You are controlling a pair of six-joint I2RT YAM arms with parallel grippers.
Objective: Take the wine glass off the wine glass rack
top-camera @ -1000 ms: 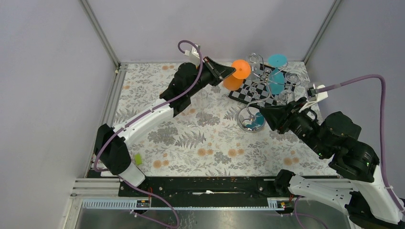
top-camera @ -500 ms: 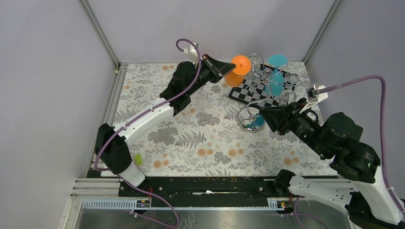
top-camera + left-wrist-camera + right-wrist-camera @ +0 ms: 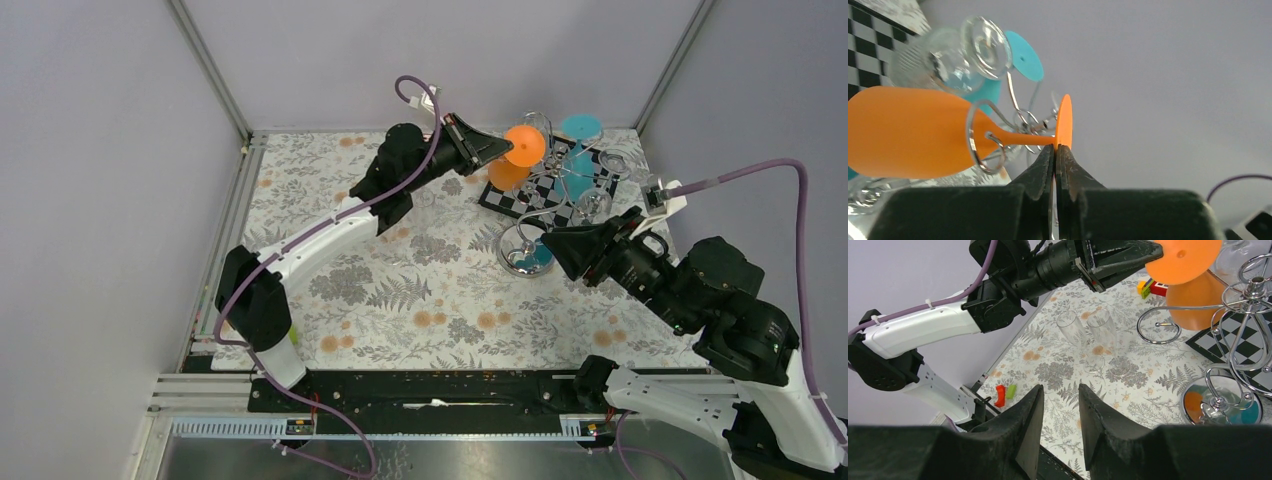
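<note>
The left gripper (image 3: 1055, 148) pinched the orange glass (image 3: 908, 132) by its foot, stem hooked in a curl of the rack (image 3: 1220, 401). Next, I'd guess, sliding it out. The right gripper (image 3: 1060, 410) gaped, empty.

Bright, even light falls from above; shadows on the desk (image 3: 420, 290) are faint and soft-edged. The chrome rack (image 3: 1219, 401) shows small glints, and its base mirrors orange and teal. In the left wrist view the left tool (image 3: 1055, 148) is dark and blurred near the lens, the orange glass (image 3: 908, 132) crisp. The right tool (image 3: 1061, 388) looms dark and soft-focused, the scene behind sharp.
</note>
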